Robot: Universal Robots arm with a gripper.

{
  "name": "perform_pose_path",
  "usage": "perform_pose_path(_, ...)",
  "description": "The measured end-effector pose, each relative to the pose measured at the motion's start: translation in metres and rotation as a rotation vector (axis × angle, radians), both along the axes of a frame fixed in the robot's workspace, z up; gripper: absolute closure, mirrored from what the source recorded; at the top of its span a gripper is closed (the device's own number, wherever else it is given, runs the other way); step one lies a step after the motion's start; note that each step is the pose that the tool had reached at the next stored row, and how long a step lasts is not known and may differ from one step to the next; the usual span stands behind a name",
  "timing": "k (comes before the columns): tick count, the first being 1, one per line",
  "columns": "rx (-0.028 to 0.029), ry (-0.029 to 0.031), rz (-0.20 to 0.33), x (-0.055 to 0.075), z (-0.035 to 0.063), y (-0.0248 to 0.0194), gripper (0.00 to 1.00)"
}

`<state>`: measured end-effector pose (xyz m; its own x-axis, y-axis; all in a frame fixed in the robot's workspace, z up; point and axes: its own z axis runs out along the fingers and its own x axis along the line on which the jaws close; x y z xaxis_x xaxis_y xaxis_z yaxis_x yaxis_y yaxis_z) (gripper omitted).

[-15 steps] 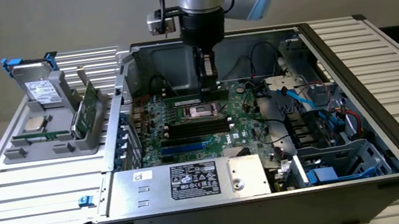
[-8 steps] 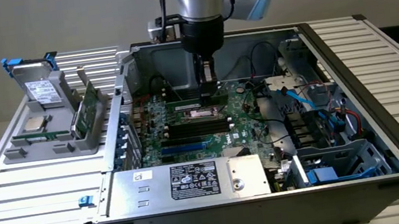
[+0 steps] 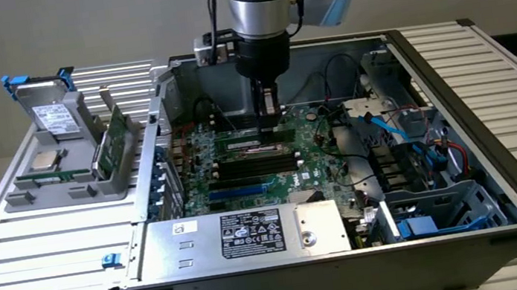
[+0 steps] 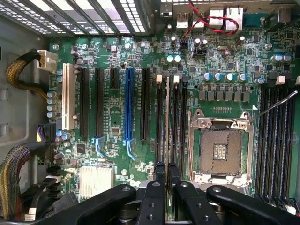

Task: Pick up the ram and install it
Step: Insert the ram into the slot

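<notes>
Exterior view: my arm (image 3: 261, 9) reaches straight down into the open steel case (image 3: 481, 127), jaws near twelve o'clock of the green motherboard (image 3: 199, 186), over the black memory slots (image 3: 256, 164). Wrist view: the jaws pinch the ram (image 4: 167, 122), a thin green stick held edge-on and upright, I judge to line it with its slot, just beside the bare metal CPU socket (image 4: 220, 150).

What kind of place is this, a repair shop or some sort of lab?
Probably a robotics lab bench for computer assembly: an open desktop PC case on a slatted metal table, a robot arm whose tool grips the ram over the motherboard.
</notes>
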<state>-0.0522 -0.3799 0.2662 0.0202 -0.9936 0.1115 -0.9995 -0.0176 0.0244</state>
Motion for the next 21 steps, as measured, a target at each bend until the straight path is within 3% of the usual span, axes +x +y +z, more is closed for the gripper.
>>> perform_pose_path(13, 0.0001, -0.0001, 0.0, 0.0, -0.0229, -0.0055, 0.86)
perform_pose_path(21, 0.0003, 0.0, 0.0, 0.0, -0.0235, -0.0093, 0.86)
